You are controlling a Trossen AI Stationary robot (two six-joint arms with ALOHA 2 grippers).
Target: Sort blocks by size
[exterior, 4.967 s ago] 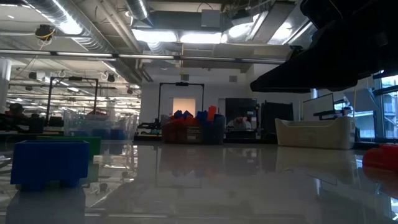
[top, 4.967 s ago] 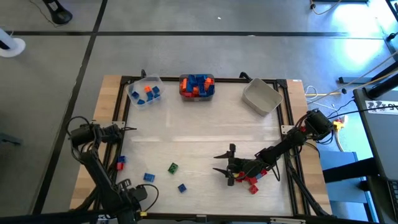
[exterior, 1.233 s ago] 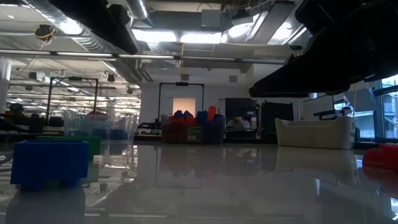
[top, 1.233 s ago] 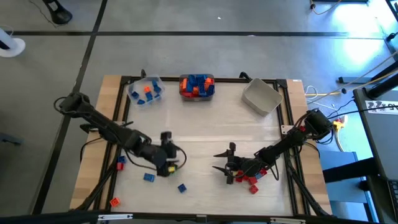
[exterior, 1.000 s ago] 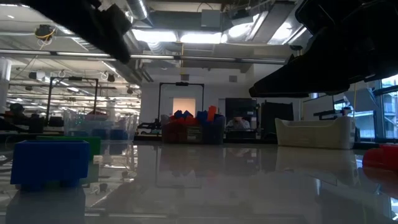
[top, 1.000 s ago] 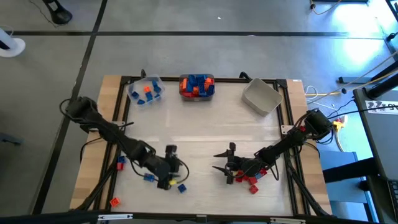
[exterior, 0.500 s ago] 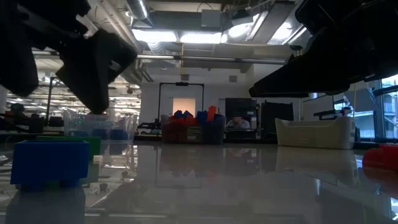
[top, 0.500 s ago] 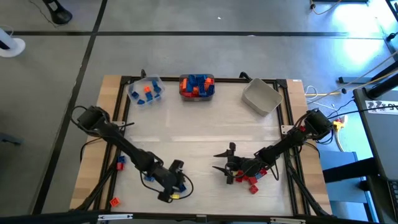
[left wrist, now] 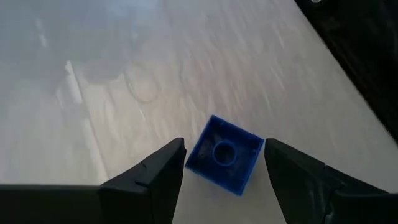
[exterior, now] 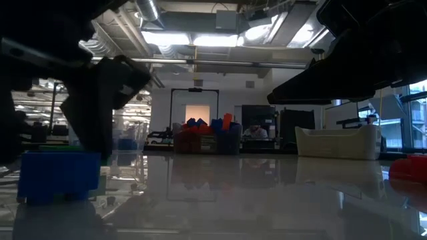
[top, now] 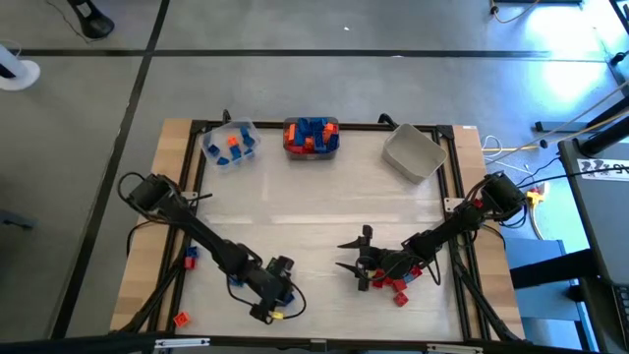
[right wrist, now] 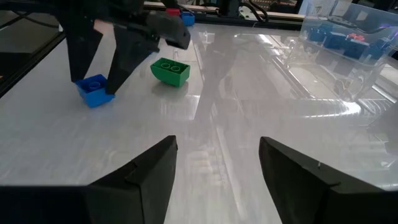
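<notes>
Left gripper (left wrist: 222, 163): near the table's front edge, left of centre, lowered over a small blue studded plastic brick (left wrist: 225, 154); fingers (left wrist: 151, 180) closed on opposite corners of the brick, gripping it.
Blue brick: is held between the fingertips, turned so its hollow underside shows.
Right gripper (top: 356, 259): low at the front right of the table, fingers apart, holding nothing; a cluster of small red bricks (top: 395, 286) lies just beside it.
Green brick (right wrist: 170, 70): a small green studded brick on the table just beside the blue one.
Bins: a clear plastic bin (top: 229, 144) with blue and orange bricks, a bin heaped with blue and orange bricks (top: 312, 137), and a grey plastic bin (top: 413, 152) stand along the far edge.
Strays: a blue brick and a red one (top: 190, 259) near the left rail, an orange one (top: 181, 320) at the front left corner.
</notes>
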